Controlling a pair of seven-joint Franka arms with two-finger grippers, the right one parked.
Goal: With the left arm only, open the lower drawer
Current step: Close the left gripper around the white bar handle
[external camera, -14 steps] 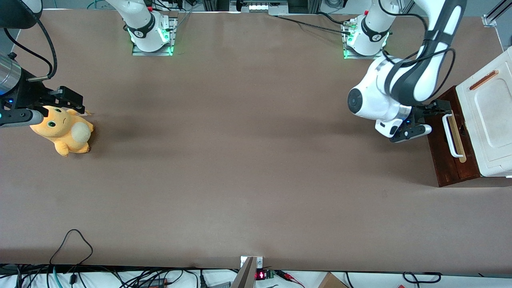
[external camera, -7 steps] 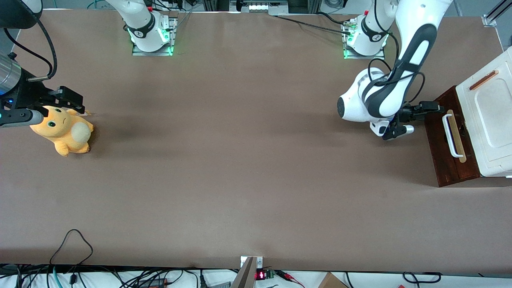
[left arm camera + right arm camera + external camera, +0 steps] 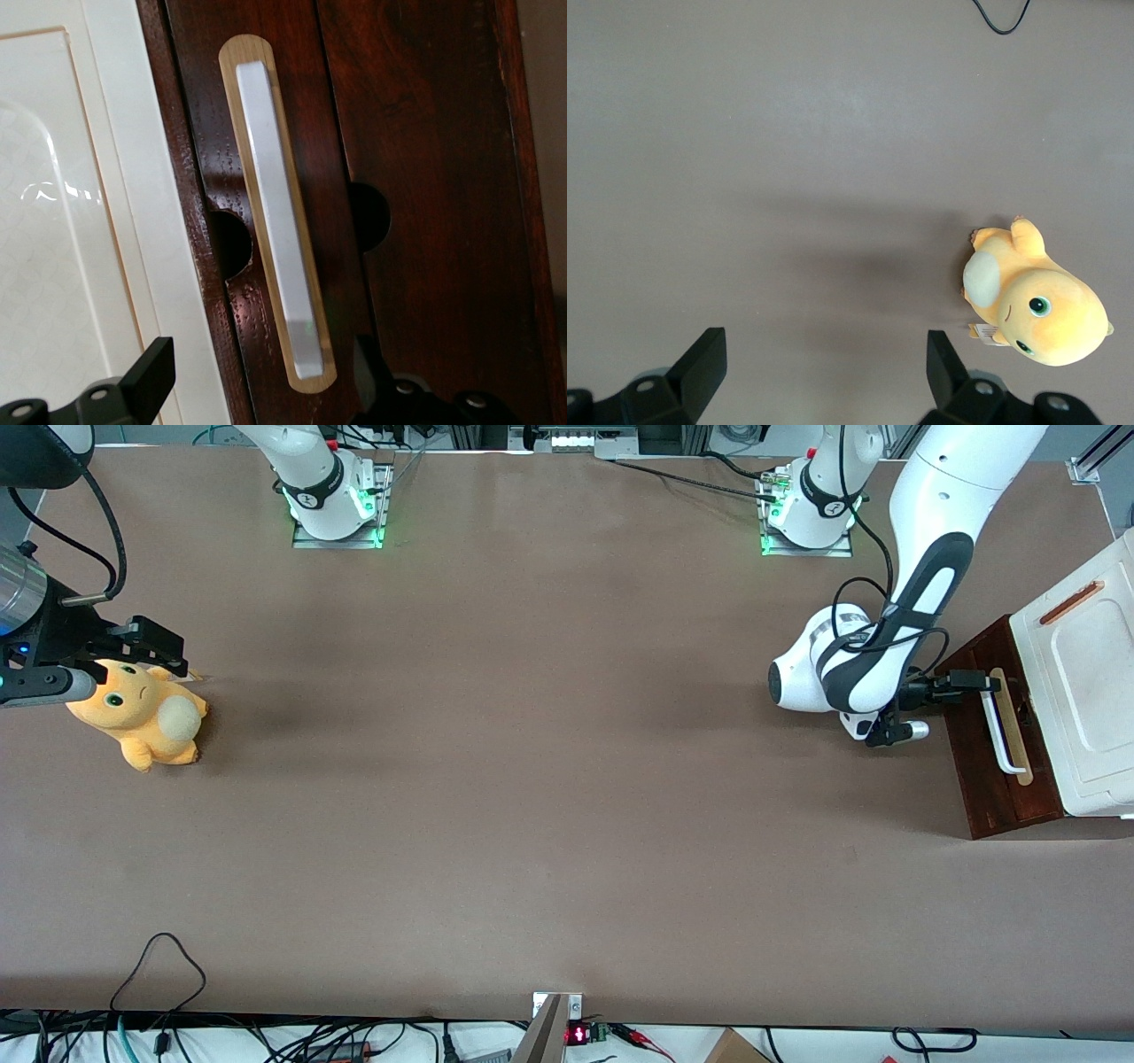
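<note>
A: Since the lower drawer (image 3: 997, 731) sits closed at the working arm's end of the table, beneath the white cabinet top (image 3: 1085, 682), the step in hand is judged to be the approach to its finger notch.

B: Gripper state?

A: The gripper (image 3: 257, 390) is spread wide and holds nothing. In the left wrist view its two black fingers (image 3: 146, 376) straddle one end of the white bar, with clear space on either side and no contact.

B: How should the grasp go?

A: Judgement: move to the lower drawer's finger notch, so the pull does not twist the front. Then go forward until a fingertip is in the notch, and draw straight out from the cabinet, toward the parked arm's end. A slanted pull may bind the drawer.

B: Arm pose?

A: In the front view the left arm (image 3: 921, 584) reaches from its base toward the cabinet, elbow bent, wrist level with the dark front, the fingers pointing at the drawer just above the end of the handle farther from the camera.
</note>
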